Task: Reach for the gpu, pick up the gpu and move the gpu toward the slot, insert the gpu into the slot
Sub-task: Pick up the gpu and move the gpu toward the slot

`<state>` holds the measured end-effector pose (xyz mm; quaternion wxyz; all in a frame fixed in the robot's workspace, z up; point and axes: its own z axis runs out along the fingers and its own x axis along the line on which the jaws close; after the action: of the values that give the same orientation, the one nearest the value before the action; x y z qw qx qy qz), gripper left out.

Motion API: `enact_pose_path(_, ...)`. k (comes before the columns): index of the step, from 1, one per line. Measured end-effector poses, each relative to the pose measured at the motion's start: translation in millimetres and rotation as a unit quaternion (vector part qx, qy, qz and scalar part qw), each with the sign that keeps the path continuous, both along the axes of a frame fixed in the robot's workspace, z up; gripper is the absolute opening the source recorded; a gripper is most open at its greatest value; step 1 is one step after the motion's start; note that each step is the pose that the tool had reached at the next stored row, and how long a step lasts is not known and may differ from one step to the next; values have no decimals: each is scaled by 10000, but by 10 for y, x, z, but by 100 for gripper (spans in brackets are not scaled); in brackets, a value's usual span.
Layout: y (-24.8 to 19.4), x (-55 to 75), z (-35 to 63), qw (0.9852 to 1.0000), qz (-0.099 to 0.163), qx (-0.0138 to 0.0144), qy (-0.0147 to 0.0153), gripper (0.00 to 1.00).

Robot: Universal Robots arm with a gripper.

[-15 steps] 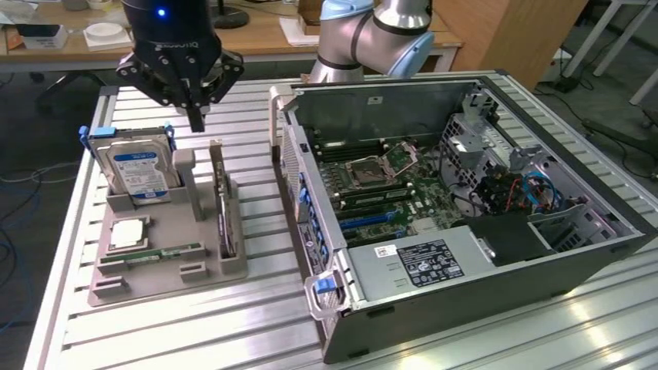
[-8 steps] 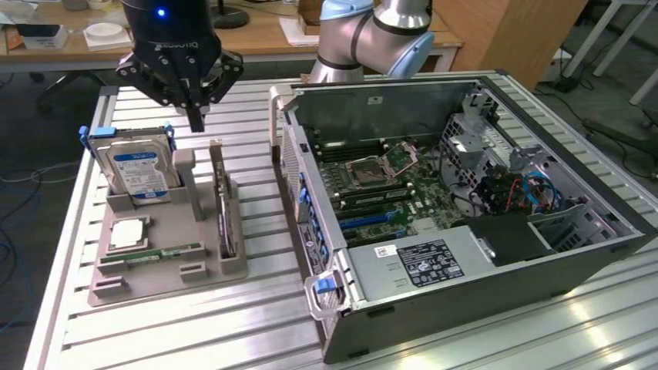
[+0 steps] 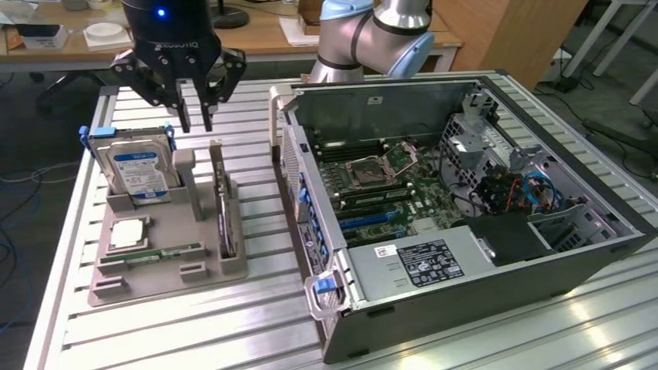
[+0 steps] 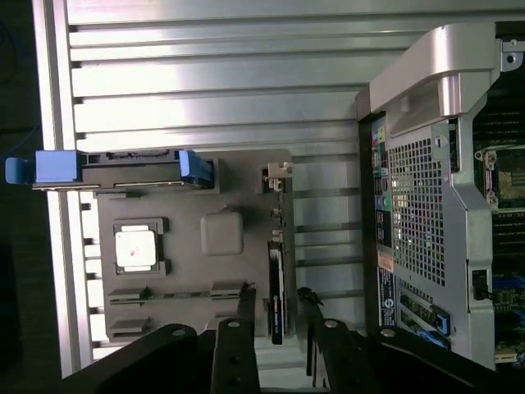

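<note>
Slatted aluminium table held a grey holder; thin dark flat gpu card stood on edge in it. I saw my black end effector hovering above, fingers apart, gripping nothing.

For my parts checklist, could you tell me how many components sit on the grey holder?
4: hard drive upright at the far end; gpu on edge on the case side; CPU chip flat in the middle; memory stick lying nearer the front. None looks hidden.
</note>
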<state>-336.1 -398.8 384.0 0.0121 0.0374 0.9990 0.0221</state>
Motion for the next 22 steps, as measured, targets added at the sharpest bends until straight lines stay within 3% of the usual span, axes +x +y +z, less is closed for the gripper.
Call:
enact_pose_path(2, 0, 0, 0, 10000, 0, 0, 0, 41)
enact_pose_path(5, -21, -13, -1, 10000, 19, 0, -1, 47)
enact_pose_path(6, -28, -24, -1, 10000, 38, 1, -2, 53)
enact_pose_path(12, -32, -27, -27, 9990, 452, 1, 16, 53)
enact_pose_path(17, -97, -25, -94, 9988, 482, -9, 25, 53)
enact_pose_path(22, -115, -23, -182, 9988, 481, -10, 27, 53)
